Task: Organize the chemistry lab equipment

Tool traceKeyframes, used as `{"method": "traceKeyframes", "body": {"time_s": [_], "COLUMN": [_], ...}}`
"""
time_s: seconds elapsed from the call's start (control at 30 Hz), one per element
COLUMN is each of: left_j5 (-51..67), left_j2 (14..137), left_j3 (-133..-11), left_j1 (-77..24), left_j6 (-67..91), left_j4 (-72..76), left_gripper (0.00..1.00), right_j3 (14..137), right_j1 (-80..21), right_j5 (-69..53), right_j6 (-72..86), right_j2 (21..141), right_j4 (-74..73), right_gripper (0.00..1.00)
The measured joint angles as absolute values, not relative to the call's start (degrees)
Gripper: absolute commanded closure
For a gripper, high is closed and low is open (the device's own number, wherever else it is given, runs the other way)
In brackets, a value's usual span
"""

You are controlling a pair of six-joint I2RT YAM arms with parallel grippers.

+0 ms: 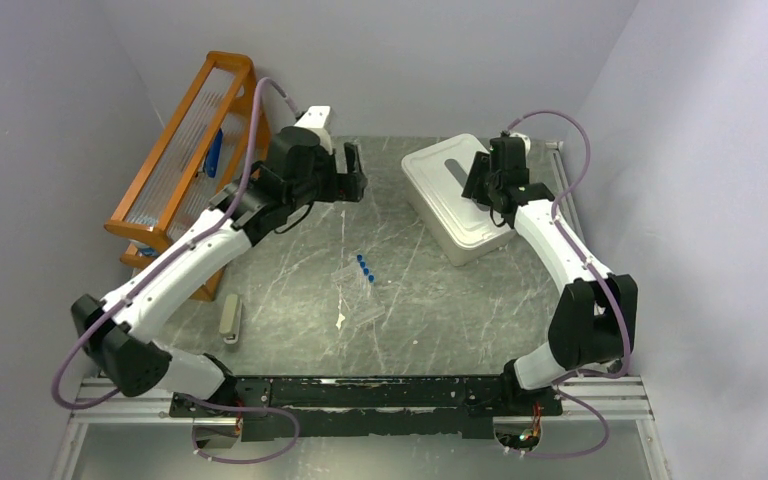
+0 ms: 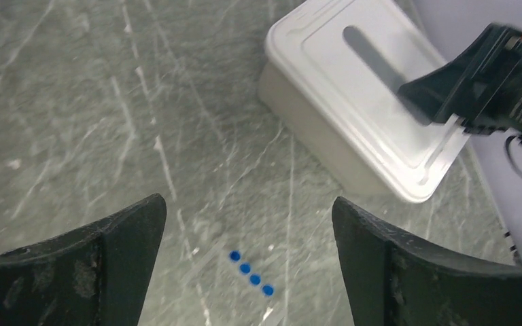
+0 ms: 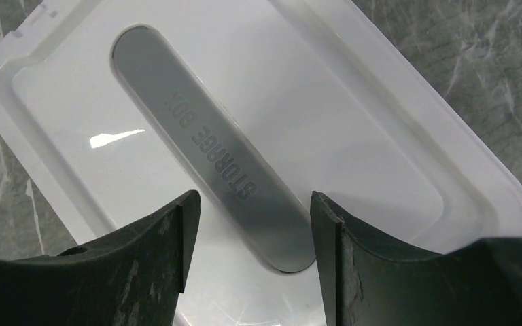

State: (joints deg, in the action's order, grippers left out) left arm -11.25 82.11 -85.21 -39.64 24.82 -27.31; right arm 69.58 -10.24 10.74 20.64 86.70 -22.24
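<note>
Several tiny blue-capped pieces (image 1: 364,268) lie in a row mid-table on thin clear tubes (image 1: 352,276); the caps also show in the left wrist view (image 2: 251,274). Another clear tube (image 1: 368,317) and a small white chip (image 1: 340,321) lie nearer. My left gripper (image 1: 355,172) is open and empty, held above the table behind the caps (image 2: 248,204). My right gripper (image 1: 480,182) is open just over the white storage box lid (image 1: 440,170), its jaws either side of the grey handle (image 3: 224,156), gripper (image 3: 255,197). The ring, scissors and green-handled tool are out of view.
A big orange wooden rack (image 1: 180,150) leans at the back left with a blue item (image 1: 215,152) inside. A small grey block (image 1: 230,320) lies at the front left. The white box (image 2: 360,95) stands at the back right near the wall.
</note>
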Motion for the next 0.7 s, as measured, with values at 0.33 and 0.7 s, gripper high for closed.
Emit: {"method": "traceKeyframes", "body": {"time_s": [0.33, 0.7], "left_j5": [-16.4, -21.7], "left_j2": [65.4, 48.2], "left_j3": [-77.8, -75.0], "left_j1": [-39.5, -39.5], "left_j6": [22.0, 21.5], "left_j4": [-38.2, -48.4], "left_gripper": [0.03, 0.03], "right_j3": [72.0, 69.6], "right_j1": [-11.9, -16.6], "right_j5": [12.4, 12.6], "right_j6": [21.0, 29.5], "right_j2": [82.4, 58.6], "right_j4": [-32.1, -44.2], "right_gripper": [0.03, 0.0]}}
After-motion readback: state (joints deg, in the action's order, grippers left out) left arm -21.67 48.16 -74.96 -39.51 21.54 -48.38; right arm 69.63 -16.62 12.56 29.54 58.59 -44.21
